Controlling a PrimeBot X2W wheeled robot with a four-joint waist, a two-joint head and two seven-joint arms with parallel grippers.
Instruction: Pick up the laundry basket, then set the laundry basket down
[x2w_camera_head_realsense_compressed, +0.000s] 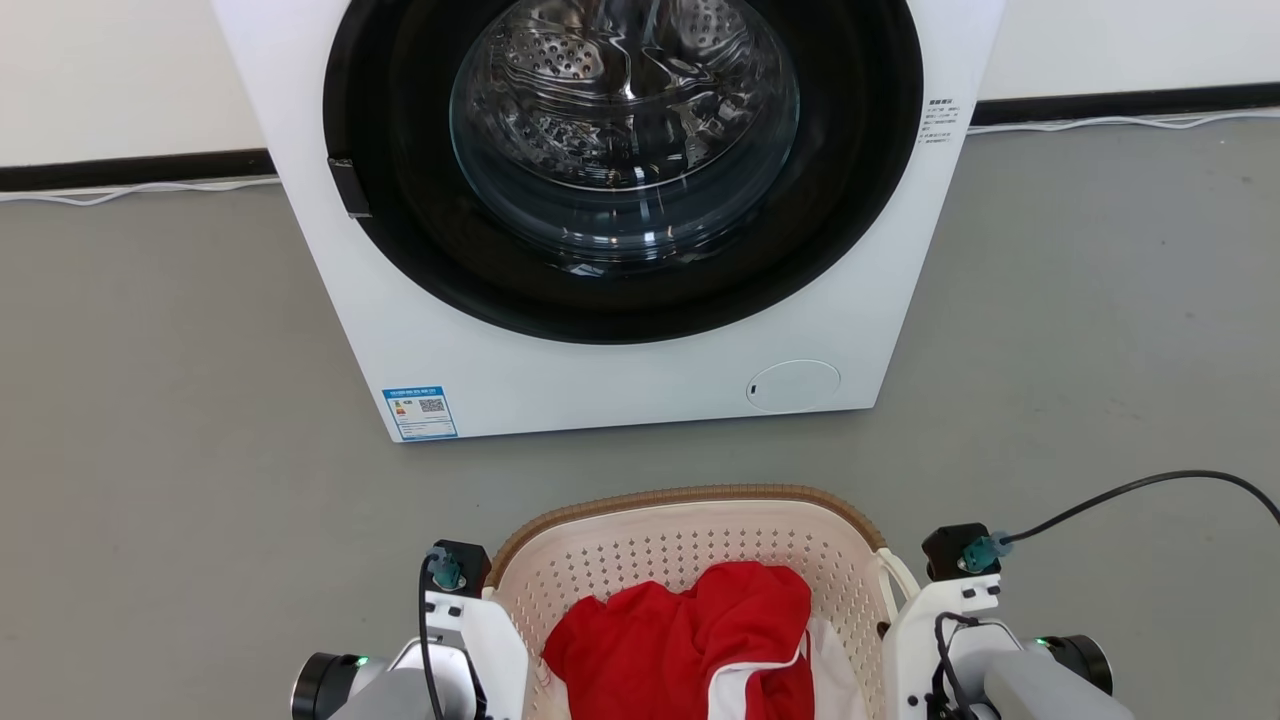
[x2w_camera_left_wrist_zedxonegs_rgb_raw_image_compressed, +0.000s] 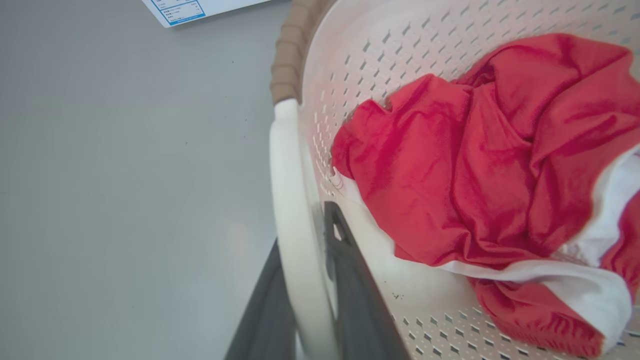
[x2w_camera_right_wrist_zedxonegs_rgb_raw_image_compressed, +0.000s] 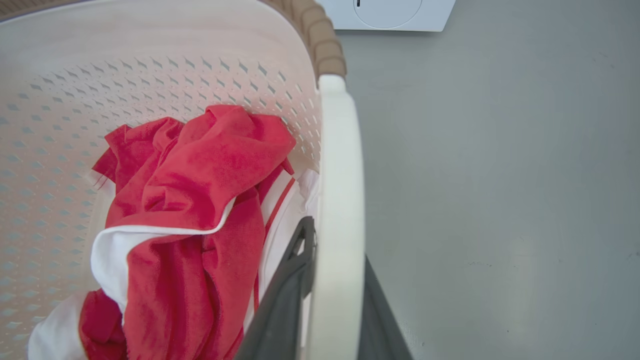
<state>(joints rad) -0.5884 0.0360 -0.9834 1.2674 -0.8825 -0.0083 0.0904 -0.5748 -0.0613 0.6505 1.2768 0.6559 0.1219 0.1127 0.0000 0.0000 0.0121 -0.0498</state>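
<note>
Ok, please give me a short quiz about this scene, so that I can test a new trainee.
1. True or false: the laundry basket lies tipped on its side.
2. Fill in: the cloth inside it is white and ____.
3. What do the left gripper and the right gripper each clamp? A) the cloth B) a white side handle C) nothing
Key: 1 false; 2 red; 3 B.

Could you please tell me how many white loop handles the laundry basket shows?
2. The left handle sits between the left gripper's fingers; the right handle sits between the right gripper's fingers, on the laundry basket's opposite sides.
</note>
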